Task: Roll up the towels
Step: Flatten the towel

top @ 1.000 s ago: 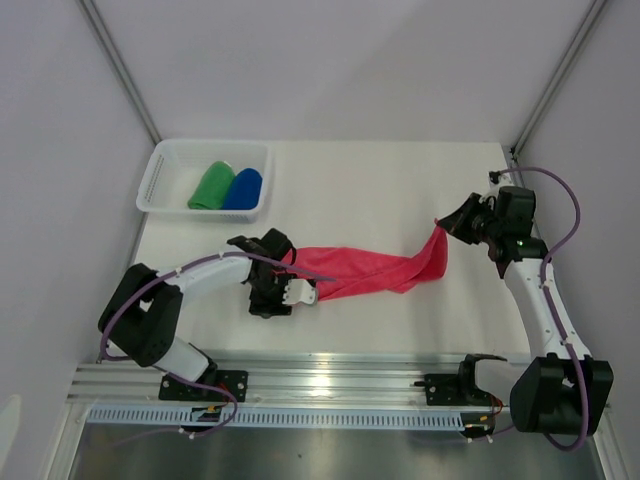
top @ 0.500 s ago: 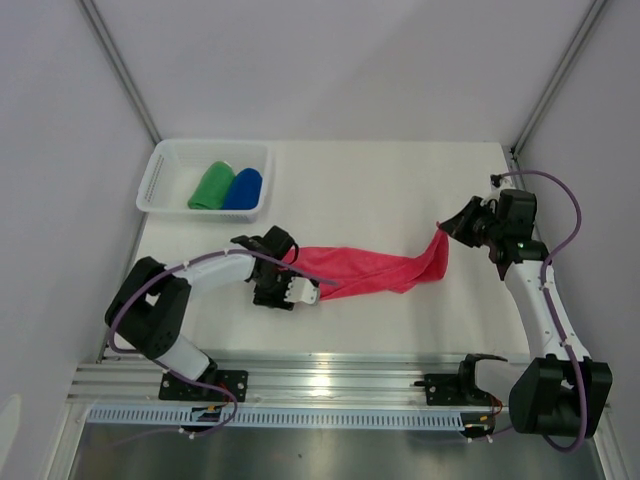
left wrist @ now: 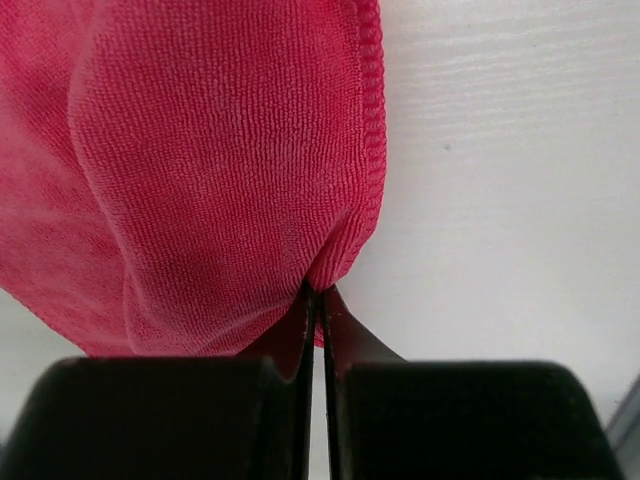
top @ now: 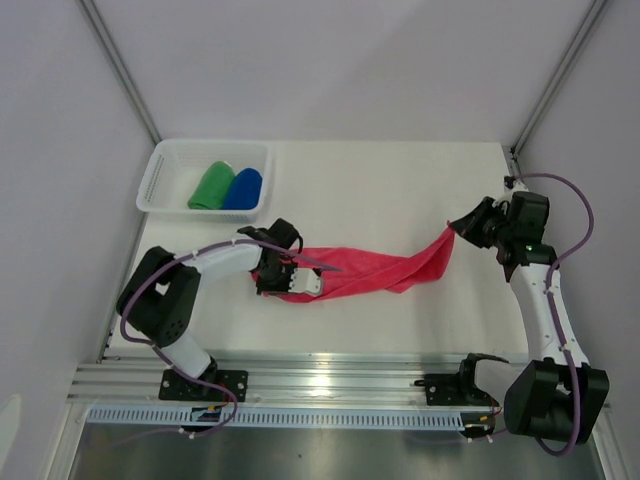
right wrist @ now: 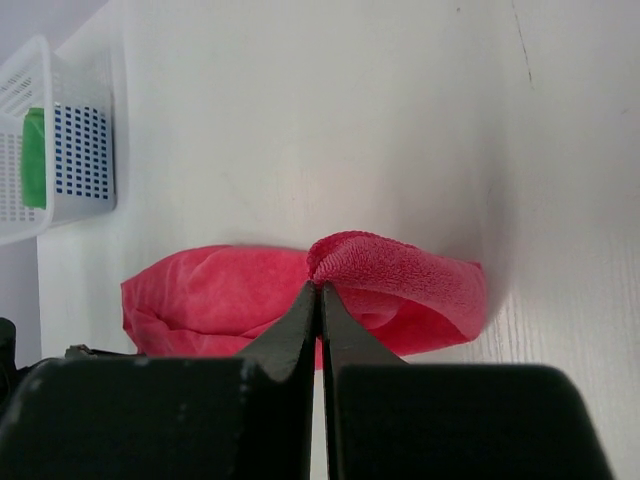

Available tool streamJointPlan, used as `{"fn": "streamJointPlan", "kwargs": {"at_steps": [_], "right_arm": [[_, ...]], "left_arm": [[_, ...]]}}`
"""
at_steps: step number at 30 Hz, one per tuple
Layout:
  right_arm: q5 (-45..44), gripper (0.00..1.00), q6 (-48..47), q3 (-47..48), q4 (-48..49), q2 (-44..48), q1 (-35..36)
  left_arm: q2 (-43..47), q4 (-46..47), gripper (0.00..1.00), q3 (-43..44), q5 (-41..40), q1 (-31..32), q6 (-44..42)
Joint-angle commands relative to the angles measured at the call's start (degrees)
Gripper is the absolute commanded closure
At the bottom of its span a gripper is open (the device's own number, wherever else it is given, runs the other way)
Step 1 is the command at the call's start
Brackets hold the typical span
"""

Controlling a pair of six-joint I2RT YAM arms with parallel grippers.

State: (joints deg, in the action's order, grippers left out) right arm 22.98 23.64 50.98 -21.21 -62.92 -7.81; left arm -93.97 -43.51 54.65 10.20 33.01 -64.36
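A pink-red towel (top: 370, 268) lies stretched across the white table between my two grippers. My left gripper (top: 283, 283) is shut on its left end; in the left wrist view the cloth (left wrist: 220, 180) bunches up from the pinched jaws (left wrist: 318, 292). My right gripper (top: 458, 229) is shut on the right corner and holds it lifted; in the right wrist view the folded corner (right wrist: 400, 275) sits at the closed tips (right wrist: 320, 287). A green towel (top: 212, 186) and a blue towel (top: 243, 188) lie rolled in the white basket.
The white mesh basket (top: 160, 180) stands at the table's back left corner, also seen in the right wrist view (right wrist: 60, 140). White walls close in the sides and back. A metal rail (top: 330, 385) runs along the near edge.
My left gripper has moved back onto the towel's left end and shut on it. My right gripper has drawn slightly right, pulling the towel tauter.
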Motion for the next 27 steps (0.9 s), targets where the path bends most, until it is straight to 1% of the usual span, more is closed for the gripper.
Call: {"fn": "streamJointPlan", "kwargs": {"at_steps": [1,2,3,4,6,7,8,9,10,11,12,15,20,22,24,25,26,27], "right_arm": [[1.27,1.00,-1.40,2.19,0.21,1.39,-1.32],[1.54,1.00,-1.75,2.63,-0.14,1.48,-1.59],[2.06,1.00,-1.93,3.94,-0.49,1.48,-2.03],[2.59,1.00,-2.28,4.82,-1.54,1.48,-3.25],[5.39,1.00,-2.11,7.97,-2.95,1.57,-5.27],[6.10,1.00,-2.02,9.30,-3.65,1.57,-6.24],[6.46,1.00,-2.45,11.05,-4.79,1.57,-7.90],[6.11,1.00,-3.07,12.98,-6.20,1.31,-8.18],[4.89,1.00,-3.77,17.01,-8.99,1.13,-8.18],[4.79,1.00,-4.12,18.70,-9.63,1.13,-8.27],[5.05,1.00,-4.04,20.11,-9.90,1.39,-8.27],[6.11,1.00,-2.38,25.64,-8.77,2.09,-8.71],[5.50,1.00,-2.63,35.83,-8.14,1.66,-10.11],[5.23,1.00,-3.51,37.34,-8.23,0.43,-10.20],[4.62,1.00,-3.51,37.18,-7.45,-0.27,-10.29],[4.70,1.00,-3.42,37.00,-7.35,-0.71,-10.29],[4.79,1.00,-3.42,36.56,-7.09,-1.24,-10.29],[4.88,1.00,-3.08,34.99,-5.96,-1.42,-10.29]], "left_arm": [[1.85,-6.50,0.99,2.55,0.96,-2.69,5.55],[2.47,-7.46,0.99,6.83,2.10,-3.48,7.13],[3.18,-8.51,0.99,8.70,4.81,-4.44,10.45],[3.79,-10.87,0.99,10.63,6.31,-6.71,12.13],[5.64,-13.26,0.99,19.83,10.35,-10.23,16.95],[6.17,-15.71,0.99,24.58,11.33,-11.47,18.29],[6.69,-16.78,0.99,26.97,12.12,-12.53,19.61],[7.74,-17.92,0.99,31.09,13.52,-13.58,21.62],[8.36,-20.02,0.99,35.13,14.06,-15.16,22.16],[9.24,-20.91,0.99,36.91,14.58,-15.70,22.61],[11.07,-21.53,1.00,40.84,14.94,-16.05,22.96],[14.42,-22.50,0.99,45.52,13.01,-16.32,23.31],[14.70,-23.03,0.99,57.39,9.32,-17.10,25.06],[13.39,-22.85,0.99,59.59,9.49,-17.19,24.98],[12.42,-22.50,0.99,59.52,10.80,-17.19,24.63],[12.06,-21.98,0.99,59.17,11.59,-17.19,24.63],[11.62,-20.93,0.99,56.55,12.91,-17.19,25.07],[11.45,-17.96,0.99,55.31,13.27,-17.19,25.33]]}}
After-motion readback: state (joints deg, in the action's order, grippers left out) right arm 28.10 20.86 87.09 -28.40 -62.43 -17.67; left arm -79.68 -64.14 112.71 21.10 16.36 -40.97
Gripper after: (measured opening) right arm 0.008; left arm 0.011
